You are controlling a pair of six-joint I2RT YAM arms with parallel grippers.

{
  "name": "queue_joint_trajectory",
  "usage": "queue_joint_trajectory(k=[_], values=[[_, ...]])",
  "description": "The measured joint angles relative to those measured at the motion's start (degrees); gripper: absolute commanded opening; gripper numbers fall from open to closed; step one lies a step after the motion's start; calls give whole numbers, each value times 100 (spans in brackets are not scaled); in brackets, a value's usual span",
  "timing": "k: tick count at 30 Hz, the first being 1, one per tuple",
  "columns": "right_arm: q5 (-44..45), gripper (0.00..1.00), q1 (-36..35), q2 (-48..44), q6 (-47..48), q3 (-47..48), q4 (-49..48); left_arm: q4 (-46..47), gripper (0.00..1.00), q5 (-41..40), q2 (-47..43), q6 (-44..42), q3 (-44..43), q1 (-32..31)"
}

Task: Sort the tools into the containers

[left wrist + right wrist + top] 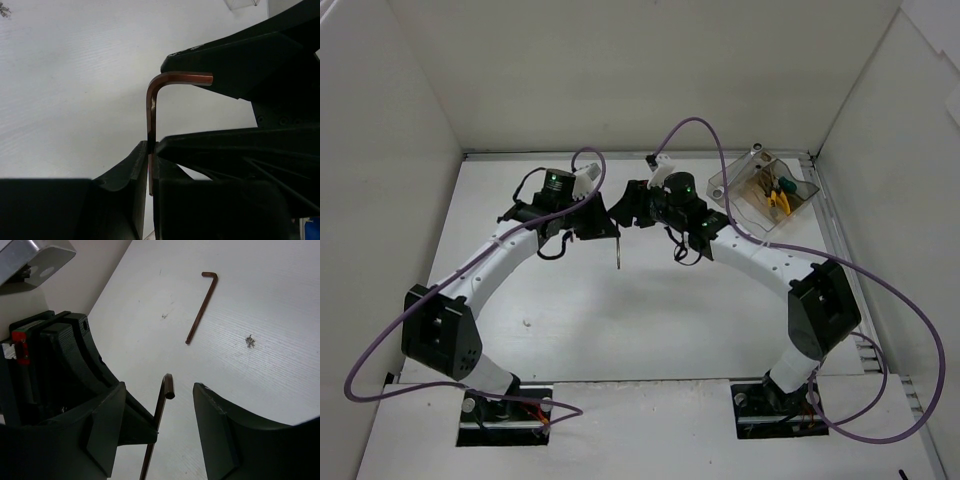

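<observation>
The bench (620, 330) is a flat white board with a few small scuff marks, closed in by plain white walls (620, 70) at the back and on both sides. The clear box (730, 190) stands at the far right corner of the bench and holds yellow-handled pliers (778, 203) and a green-handled screwdriver (784, 185).

My left claw (150, 154) is clenched on the long leg of an L-shaped hex key (151, 112). It holds the key above the middle of the bench, well apart from the box, with the short leg bent over to the side.

My right claw (160, 389) meets the left claw there. Its jaws stand apart, one on each side of the held key, with a clear gap to one finger (220, 435).

A second hex key (201, 307) lies flat on the bench beyond my right claw, touching neither claw.
</observation>
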State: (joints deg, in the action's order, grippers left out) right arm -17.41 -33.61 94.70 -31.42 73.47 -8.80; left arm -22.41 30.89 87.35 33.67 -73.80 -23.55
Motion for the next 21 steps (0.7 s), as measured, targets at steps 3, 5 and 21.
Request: queue_joint_trajectory(k=[3,5,21], values=[[103,49,-17,9,2,0,-2,0,0,24,0,0,-37,-42],[155,47,-15,9,4,0,-2,0,0,37,0,0,-42,-46],[234,0,-17,212,96,103,-48,11,0,28,11,-4,-48,-136]])
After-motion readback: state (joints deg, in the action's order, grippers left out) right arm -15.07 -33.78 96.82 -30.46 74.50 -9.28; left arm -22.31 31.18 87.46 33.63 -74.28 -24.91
